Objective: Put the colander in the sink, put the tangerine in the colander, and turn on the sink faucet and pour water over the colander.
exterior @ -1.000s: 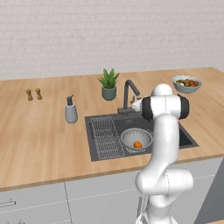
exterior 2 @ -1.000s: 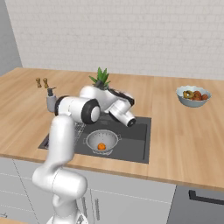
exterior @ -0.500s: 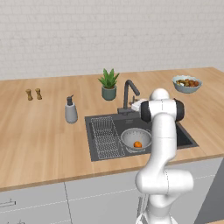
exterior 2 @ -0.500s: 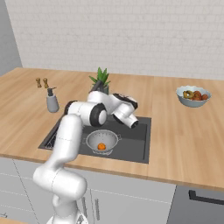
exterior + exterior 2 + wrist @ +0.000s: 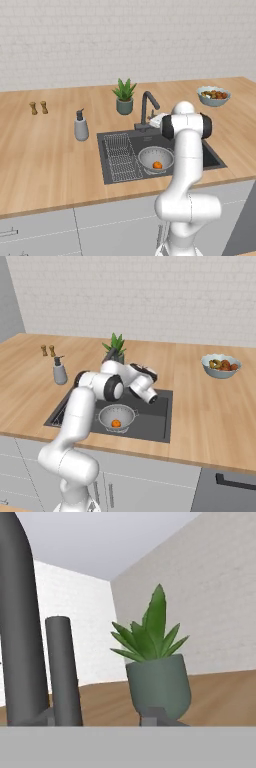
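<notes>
The silver colander (image 5: 156, 158) sits in the dark sink (image 5: 212, 159) beside the wire rack, with the orange tangerine (image 5: 157, 165) inside it. From the other side, the colander (image 5: 117, 418) and tangerine (image 5: 116, 424) show below my forearm. The dark sink faucet (image 5: 147, 107) rises at the back rim of the sink. My gripper (image 5: 156, 120) is level with the faucet's base, just to its right. In the hand view the faucet's thick column (image 5: 17, 622) and its thin lever (image 5: 62, 672) stand close. My gripper (image 5: 100, 718) is open, the lever beside one fingertip (image 5: 46, 717).
A potted plant (image 5: 124, 97) stands right behind the faucet. The grey soap bottle (image 5: 81, 127) is left of the sink, two small shakers (image 5: 38, 107) farther left. A pale blue fruit bowl (image 5: 213, 95) sits at the back right.
My elbow and forearm have swung in closer over the sink, while the hand has stayed by the faucet's base. Colander and tangerine have not moved.
</notes>
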Robot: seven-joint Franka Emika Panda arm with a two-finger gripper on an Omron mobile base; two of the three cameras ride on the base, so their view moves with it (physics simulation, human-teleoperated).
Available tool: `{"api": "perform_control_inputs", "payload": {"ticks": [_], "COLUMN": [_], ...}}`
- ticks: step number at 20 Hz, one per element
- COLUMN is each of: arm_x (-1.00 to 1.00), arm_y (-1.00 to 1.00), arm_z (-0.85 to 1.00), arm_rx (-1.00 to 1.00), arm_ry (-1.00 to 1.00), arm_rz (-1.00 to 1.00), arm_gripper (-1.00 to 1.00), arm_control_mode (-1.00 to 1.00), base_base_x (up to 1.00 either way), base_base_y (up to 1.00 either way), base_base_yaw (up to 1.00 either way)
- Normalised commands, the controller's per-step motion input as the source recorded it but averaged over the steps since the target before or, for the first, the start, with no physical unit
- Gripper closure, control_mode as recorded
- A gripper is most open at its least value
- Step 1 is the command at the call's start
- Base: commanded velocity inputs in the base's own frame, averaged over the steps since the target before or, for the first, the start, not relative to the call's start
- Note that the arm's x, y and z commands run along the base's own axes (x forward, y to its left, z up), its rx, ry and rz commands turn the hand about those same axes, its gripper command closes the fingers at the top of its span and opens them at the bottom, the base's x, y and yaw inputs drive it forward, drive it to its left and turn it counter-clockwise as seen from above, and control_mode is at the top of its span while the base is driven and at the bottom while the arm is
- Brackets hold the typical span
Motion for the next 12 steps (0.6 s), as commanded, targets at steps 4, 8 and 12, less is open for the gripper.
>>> {"api": "perform_control_inputs", "payload": {"ticks": [4,8,12], "arm_x": [-0.13,-0.11,0.00], "arm_y": [-0.26,-0.90,-1.00], "arm_z": [0.19,0.39,0.34], "arm_rx": [0.00,0.06,0.11], "arm_ry": [0.02,0.12,0.24], "arm_rz": [-0.23,-0.26,-0.22], "arm_gripper": [1.00,1.00,1.00], "arm_control_mode": [-1.00,-1.00,-1.00], "base_base_x": [0.00,0.00,0.00], "base_base_y": [0.00,0.00,0.00], "base_base_yaw": [0.00,0.00,0.00]}}
